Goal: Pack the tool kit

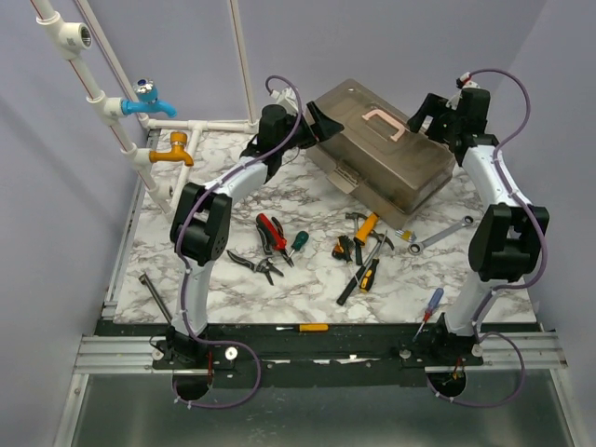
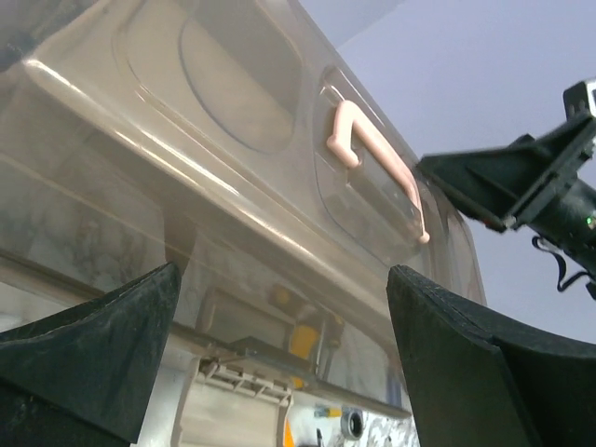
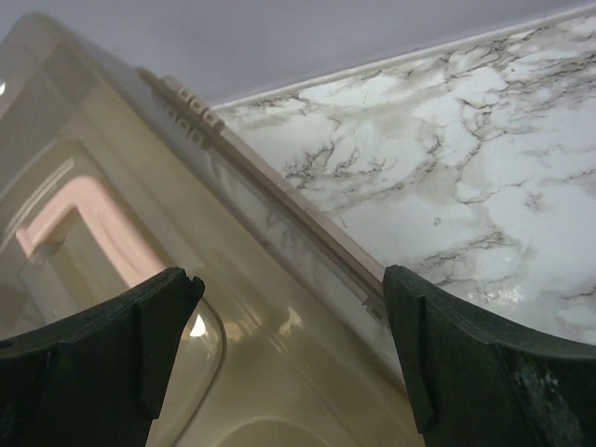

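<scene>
I read no text, label, brand or number in my views; raised marks on the toolbox (image 3: 191, 102) rim are illegible.

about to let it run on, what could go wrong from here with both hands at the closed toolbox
The open left hand and right hand flank the closed toolbox; an uneven push could twist it. Sliding forward, it might shove the hammer and wrench lying close in front.

Your marble-patterned table (image 1: 289, 298) carries the closed toolbox (image 1: 380, 154) at far centre-right. Nearer, loose on the top, lie red-handled pliers (image 1: 271, 231), green screwdriver (image 1: 296, 244), grey pliers (image 1: 253, 264), hammer (image 1: 365, 226) and, rightmost, spanner (image 1: 438, 235).
</scene>
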`<state>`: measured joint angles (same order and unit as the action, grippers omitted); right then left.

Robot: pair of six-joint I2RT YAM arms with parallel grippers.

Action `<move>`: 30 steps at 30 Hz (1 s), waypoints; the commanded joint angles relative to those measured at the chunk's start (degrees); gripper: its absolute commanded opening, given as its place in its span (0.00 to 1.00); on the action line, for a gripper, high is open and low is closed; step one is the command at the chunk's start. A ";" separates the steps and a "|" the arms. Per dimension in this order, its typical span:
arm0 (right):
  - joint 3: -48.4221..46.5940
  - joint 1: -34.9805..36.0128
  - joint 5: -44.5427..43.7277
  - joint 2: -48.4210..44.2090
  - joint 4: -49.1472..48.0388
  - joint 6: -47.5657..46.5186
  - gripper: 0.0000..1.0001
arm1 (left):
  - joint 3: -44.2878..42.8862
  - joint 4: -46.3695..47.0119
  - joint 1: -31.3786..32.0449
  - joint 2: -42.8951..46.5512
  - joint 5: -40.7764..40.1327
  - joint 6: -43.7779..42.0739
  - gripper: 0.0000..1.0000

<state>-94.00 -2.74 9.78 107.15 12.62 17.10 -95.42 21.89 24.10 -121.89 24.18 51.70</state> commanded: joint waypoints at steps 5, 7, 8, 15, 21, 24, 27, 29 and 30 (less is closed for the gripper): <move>12.00 0.68 4.68 -9.57 8.90 -0.74 0.92 | -8.95 0.08 6.75 -6.94 6.63 1.56 0.94; 14.73 0.64 3.95 -12.34 8.76 -0.39 0.92 | -8.99 0.79 8.11 -6.96 6.84 1.47 0.94; 15.94 0.64 3.39 -13.78 8.33 -0.08 0.92 | -8.91 1.11 8.60 -7.00 6.93 1.43 0.94; 15.95 1.49 -8.66 -18.01 10.63 -0.62 0.91 | -2.99 1.92 8.06 -1.07 5.71 -1.51 0.94; 11.01 6.61 -15.77 -19.43 12.86 -2.35 0.91 | 5.22 0.92 4.34 9.23 6.12 -4.30 0.95; 8.29 10.06 -18.34 -18.65 13.53 -3.55 0.90 | 12.00 2.18 3.33 13.90 4.79 -4.64 0.95; 3.52 12.79 -20.64 -15.36 16.14 -5.26 0.87 | 15.54 1.24 3.29 16.27 2.98 -5.28 0.95; 0.67 14.57 -24.73 -13.01 18.02 -6.26 0.84 | 15.88 -1.13 3.31 15.99 2.25 -4.62 0.95; -0.46 15.34 -26.37 -11.98 18.45 -6.62 0.83 | 15.77 -2.33 3.32 15.47 2.01 -4.24 0.95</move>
<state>-89.30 9.52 -9.78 91.53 26.85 12.99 -81.14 22.63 26.65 -106.19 27.64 47.90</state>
